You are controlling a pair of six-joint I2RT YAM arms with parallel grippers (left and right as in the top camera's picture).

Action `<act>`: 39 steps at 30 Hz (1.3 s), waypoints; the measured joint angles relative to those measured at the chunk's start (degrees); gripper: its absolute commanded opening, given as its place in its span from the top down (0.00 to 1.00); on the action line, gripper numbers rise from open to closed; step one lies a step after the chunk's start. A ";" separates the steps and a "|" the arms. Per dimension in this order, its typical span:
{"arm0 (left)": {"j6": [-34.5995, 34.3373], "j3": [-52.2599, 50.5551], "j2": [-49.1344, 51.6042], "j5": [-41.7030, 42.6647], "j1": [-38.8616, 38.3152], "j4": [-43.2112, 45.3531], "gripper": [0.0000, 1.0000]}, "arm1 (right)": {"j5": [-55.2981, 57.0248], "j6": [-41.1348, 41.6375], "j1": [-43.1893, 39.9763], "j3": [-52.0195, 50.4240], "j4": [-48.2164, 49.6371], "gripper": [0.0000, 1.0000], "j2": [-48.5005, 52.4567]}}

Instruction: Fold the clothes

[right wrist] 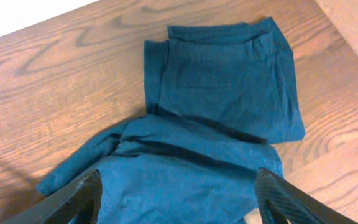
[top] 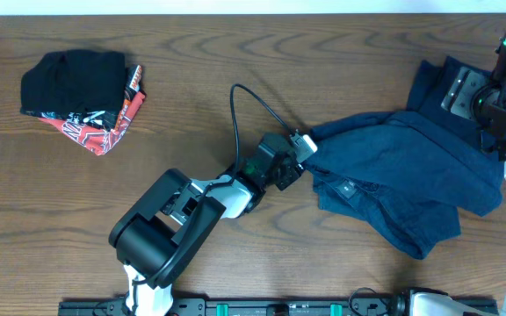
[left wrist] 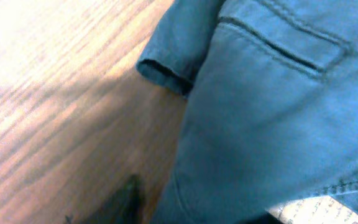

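Cannot tell how wide the left claw (top: 299, 149) stands. Pressed against the left hem of the navy clothes (top: 402, 175) at mid-frame overhead, with cloth filling about half of its own camera. Only a dark sliver of finger (left wrist: 124, 202) at the bottom edge there, and a pale strip (left wrist: 309, 208) at lower right, both blurred and cut off. No telling whether any cloth is pinched.

Right claw (right wrist: 179, 180) spread wide, holding nothing, hanging above the clothes. Both dark fingers cut off by the bottom edge of its view.

Lying on the wooden table (top: 191, 53), centre right overhead: a rumpled spread with its long axis slanting from upper left down to lower right, and a flatter, squarer folded part toward the upper right corner. Right margin of the cloth hidden under the right arm (top: 499, 88). Small greyish label near the left end of the spread, too small to read.

Black cable (top: 240, 114) looping up from the left claw.

Farthest off, at upper left overhead, a folded pile (top: 82, 96) of black and red cloth, well apart from the navy clothes.
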 measured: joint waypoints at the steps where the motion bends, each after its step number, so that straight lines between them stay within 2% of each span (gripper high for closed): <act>1: 0.00 0.00 -0.02 -0.31 0.00 0.42 0.94 | -0.07 0.09 0.00 0.00 -0.26 0.36 0.00; 5: 0.11 0.00 -1.49 -2.38 0.20 1.07 0.94 | -0.50 0.42 0.00 0.00 -3.23 0.50 0.00; 12: -5.18 0.02 -14.49 -3.17 3.89 -5.35 0.94 | -1.62 0.87 0.00 -0.33 -10.27 0.44 2.29; 17: -9.62 0.07 -21.73 -3.69 9.70 -13.20 0.94 | -1.95 1.05 0.00 -4.68 -5.99 0.44 5.79; 22: -11.89 0.07 -23.32 -4.50 13.25 -18.58 0.94 | -4.70 -1.11 -0.17 -10.40 10.93 0.72 11.52; 23: -12.11 0.07 -23.32 -4.55 13.40 -19.65 0.94 | -6.27 -2.29 -0.20 -11.28 14.62 0.87 13.49; 24: -12.26 0.04 -23.32 -4.57 13.44 -20.63 0.94 | -7.74 -3.52 -0.20 -11.74 17.53 0.96 15.56; 25: -12.28 0.04 -23.32 -4.57 13.42 -21.22 0.94 | -8.74 -4.31 -0.20 -12.07 19.71 0.99 17.57; 31: -12.46 0.04 -23.32 -4.57 13.40 -24.94 0.94 | -11.26 -6.78 -0.61 -12.46 28.52 0.99 28.76; 39: -12.74 0.04 -23.32 -4.57 13.40 -25.68 0.94 | -8.15 -7.21 -5.49 -12.70 29.97 0.99 36.04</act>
